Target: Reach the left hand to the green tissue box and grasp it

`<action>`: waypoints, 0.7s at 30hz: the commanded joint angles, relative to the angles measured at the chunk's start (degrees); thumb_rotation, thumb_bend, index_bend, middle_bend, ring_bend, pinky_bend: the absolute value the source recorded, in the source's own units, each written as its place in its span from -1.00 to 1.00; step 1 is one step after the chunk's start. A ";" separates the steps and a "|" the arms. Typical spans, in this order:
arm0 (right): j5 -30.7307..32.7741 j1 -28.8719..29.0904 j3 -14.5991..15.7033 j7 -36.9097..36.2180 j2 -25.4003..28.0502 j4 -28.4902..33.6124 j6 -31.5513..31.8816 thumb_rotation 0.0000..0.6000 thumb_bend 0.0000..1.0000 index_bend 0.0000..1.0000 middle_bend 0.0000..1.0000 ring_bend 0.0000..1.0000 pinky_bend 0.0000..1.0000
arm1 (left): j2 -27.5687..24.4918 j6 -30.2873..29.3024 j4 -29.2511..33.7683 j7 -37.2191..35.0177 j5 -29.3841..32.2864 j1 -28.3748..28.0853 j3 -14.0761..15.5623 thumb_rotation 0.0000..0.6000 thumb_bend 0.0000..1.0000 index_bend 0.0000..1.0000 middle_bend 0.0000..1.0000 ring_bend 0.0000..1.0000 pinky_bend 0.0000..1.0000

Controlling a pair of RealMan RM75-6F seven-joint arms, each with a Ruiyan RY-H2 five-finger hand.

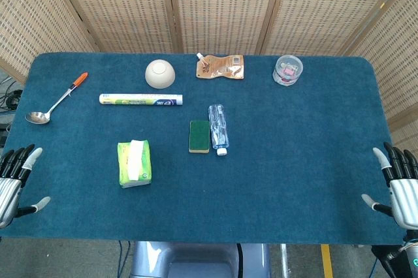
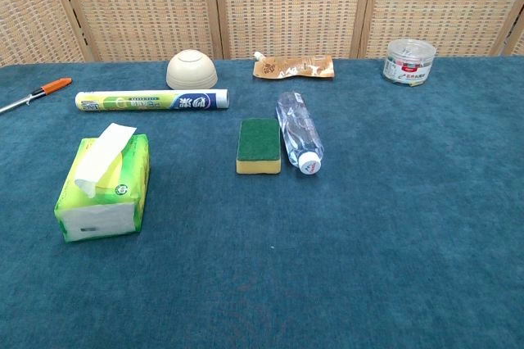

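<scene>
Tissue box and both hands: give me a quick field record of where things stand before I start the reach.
target: green tissue box, flat on the table, a tissue sticking out of its top
left hand: at the table's left edge, fingers apart, holding nothing, well short of the box
right hand: at the right edge, fingers apart, holding nothing
nearest neighbours: sponge and bottle to the box's right, roll behind it, none touching it
path from left hand to box: bare cloth
grasp: not yet begun

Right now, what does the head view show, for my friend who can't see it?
A green tissue box lies untouched on a blue table, with the open left hand and right hand waiting at the near corners. Farther back lie a sponge and a water bottle.
</scene>
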State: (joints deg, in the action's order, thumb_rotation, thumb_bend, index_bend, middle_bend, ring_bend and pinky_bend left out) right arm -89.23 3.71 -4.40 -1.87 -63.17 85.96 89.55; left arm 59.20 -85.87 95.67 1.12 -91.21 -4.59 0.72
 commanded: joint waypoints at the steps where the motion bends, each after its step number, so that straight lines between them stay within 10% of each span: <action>1: 0.07 0.00 -0.01 0.00 0.00 -0.01 -0.04 1.00 -1.00 -1.00 -1.00 -1.00 -1.00 | 0.02 0.10 -0.05 -0.02 0.04 -0.02 0.02 1.00 -1.00 -1.00 -1.00 -1.00 -1.00; 11: 0.26 0.11 -0.12 0.15 0.05 0.20 -0.24 1.00 -1.00 -1.00 -1.00 -1.00 -1.00 | -0.07 1.67 -0.24 -0.48 -0.90 -1.26 0.08 1.00 -0.90 -1.00 -1.00 -1.00 -1.00; 21: 2.97 0.66 -1.16 0.17 0.10 0.08 -2.03 1.00 -1.00 -1.00 -1.00 -1.00 -1.00 | -0.15 14.23 -12.51 -7.43 -17.70 -19.46 -0.77 1.00 -0.50 -0.85 -1.00 -1.00 -1.00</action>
State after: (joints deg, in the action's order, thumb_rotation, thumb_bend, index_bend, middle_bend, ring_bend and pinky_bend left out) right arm -86.36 4.33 -5.50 -1.67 -63.09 86.04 87.59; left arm 58.73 -74.69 85.98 -5.32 -106.42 -20.73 0.13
